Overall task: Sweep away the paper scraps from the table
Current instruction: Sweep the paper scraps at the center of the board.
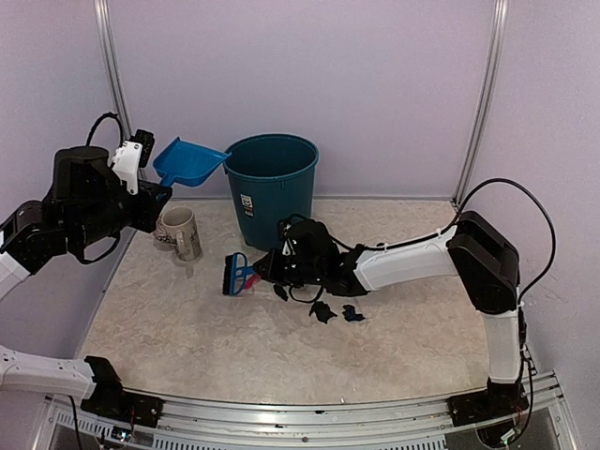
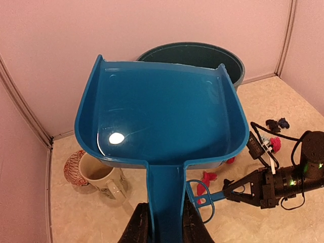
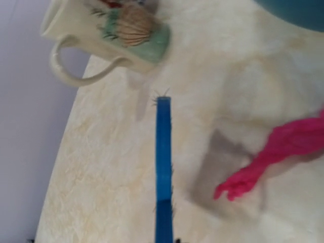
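My left gripper (image 2: pixel 163 211) is shut on the handle of the blue dustpan (image 2: pixel 162 111), which is held in the air at the left of the teal bin's (image 1: pixel 272 187) rim; the pan shows only a light glare. My right gripper (image 1: pixel 266 268) is low over the table (image 1: pixel 187 328), shut on the blue hand brush (image 1: pixel 235 275), whose head is above the surface. Paper scraps lie around it: pink ones (image 2: pixel 207 178) by the brush, another pink one (image 3: pixel 273 157), and black (image 1: pixel 323 311) and dark blue (image 1: pixel 353 313) ones in front of the right arm.
A cream patterned mug (image 1: pixel 178 232) stands left of the bin, under the raised dustpan. Pale lilac walls close the table on three sides, and a metal rail (image 1: pixel 309 412) runs along the near edge.
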{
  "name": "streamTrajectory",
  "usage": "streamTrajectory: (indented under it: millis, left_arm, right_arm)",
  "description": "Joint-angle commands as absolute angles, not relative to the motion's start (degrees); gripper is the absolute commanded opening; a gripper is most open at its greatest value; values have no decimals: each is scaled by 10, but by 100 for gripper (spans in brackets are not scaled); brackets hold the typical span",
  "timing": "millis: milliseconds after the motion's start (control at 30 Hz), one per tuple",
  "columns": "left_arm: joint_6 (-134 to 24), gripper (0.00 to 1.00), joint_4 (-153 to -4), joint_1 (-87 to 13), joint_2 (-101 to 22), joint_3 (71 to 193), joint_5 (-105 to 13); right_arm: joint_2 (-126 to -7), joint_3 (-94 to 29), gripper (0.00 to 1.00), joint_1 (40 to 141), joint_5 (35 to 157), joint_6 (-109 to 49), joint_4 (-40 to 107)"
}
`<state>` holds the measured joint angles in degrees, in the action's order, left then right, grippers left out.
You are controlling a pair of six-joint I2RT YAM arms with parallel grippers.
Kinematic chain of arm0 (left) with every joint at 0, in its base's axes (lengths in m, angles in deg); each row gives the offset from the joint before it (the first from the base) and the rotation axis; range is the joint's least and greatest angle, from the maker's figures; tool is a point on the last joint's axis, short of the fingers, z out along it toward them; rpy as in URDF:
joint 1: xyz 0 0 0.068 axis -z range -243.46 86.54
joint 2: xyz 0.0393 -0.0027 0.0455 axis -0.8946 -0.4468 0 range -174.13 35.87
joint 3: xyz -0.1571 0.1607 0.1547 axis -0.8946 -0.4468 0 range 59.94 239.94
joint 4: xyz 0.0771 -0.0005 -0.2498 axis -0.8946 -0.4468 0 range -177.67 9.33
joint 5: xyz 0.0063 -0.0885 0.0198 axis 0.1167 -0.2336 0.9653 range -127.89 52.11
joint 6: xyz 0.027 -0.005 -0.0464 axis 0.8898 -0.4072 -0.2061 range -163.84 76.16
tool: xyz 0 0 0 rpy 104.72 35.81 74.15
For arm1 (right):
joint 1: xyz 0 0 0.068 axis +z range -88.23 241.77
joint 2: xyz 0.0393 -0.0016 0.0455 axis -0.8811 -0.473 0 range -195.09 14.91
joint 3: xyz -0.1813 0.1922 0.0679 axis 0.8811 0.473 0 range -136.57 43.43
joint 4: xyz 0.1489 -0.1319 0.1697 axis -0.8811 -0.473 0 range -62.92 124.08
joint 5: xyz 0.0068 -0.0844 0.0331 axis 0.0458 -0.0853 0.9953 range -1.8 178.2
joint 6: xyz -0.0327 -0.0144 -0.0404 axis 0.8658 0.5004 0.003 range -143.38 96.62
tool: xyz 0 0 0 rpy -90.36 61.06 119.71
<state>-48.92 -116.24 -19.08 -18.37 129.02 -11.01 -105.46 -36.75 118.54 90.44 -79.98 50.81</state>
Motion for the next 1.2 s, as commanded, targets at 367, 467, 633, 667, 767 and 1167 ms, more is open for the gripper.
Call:
streamTrajectory:
  millis: [367, 467, 633, 667, 767, 1167]
  left_arm:
    - [-507, 0, -1102, -171, -118, 1194, -214]
    - [-505, 0, -1087, -157, -122, 1179, -225]
    - [-508, 0, -1077, -130, -131, 1165, -216]
    - [-508, 0, -1075, -126, -134, 1163, -214]
    - [-507, 0, -1072, -116, -140, 1160, -205]
    - [-491, 0, -1050, -102, -145, 1160, -194]
  right_arm:
    - [-895, -83, 0, 1066, 922, -880, 554]
    - [-840, -24, 0, 1046, 915, -880, 546]
    - [-753, 62, 0, 1014, 911, -878, 517]
    - [-734, 76, 0, 1009, 908, -877, 508]
    - [-660, 111, 0, 1003, 888, -868, 467]
    - [-592, 3, 0, 1013, 871, -822, 442]
